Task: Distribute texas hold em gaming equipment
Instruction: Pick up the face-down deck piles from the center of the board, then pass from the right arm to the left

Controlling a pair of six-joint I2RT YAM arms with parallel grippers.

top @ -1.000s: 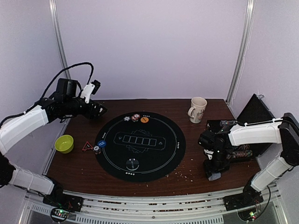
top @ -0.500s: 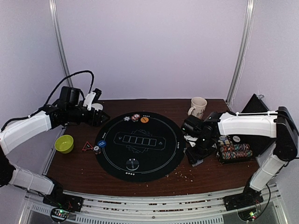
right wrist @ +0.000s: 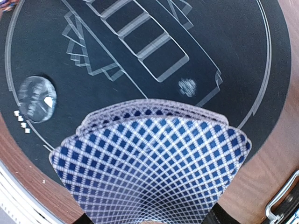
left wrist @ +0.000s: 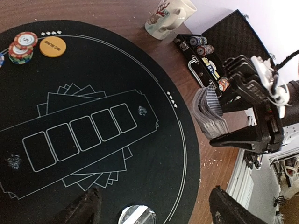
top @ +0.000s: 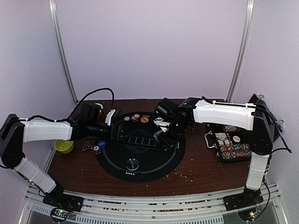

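My right gripper [top: 164, 136] is shut on a fanned deck of cards [right wrist: 149, 172] with blue diamond-pattern backs and holds it above the right part of the round black mat [top: 154, 161]. The deck also shows in the left wrist view [left wrist: 209, 112]. My left gripper [left wrist: 154, 212] is open and empty, low over the mat's left side [top: 116, 131]. A clear disc [left wrist: 135, 215] lies on the mat's front part. Striped chips [top: 134, 117], an orange disc [top: 144, 120] and a white disc [top: 126, 119] sit at the mat's far edge. A blue disc [top: 101, 144] lies at its left edge.
An open black case of striped chips [top: 231, 148] stands at the right. A red triangle piece [top: 87, 146] and a yellow-green bowl [top: 64, 146] lie left of the mat. A white mug [left wrist: 166, 14] stands behind the mat. Crumbs dot the front of the table.
My right arm has swung left from the chip case to over the mat, carrying the deck. My left arm has moved right and down over the mat's left side.
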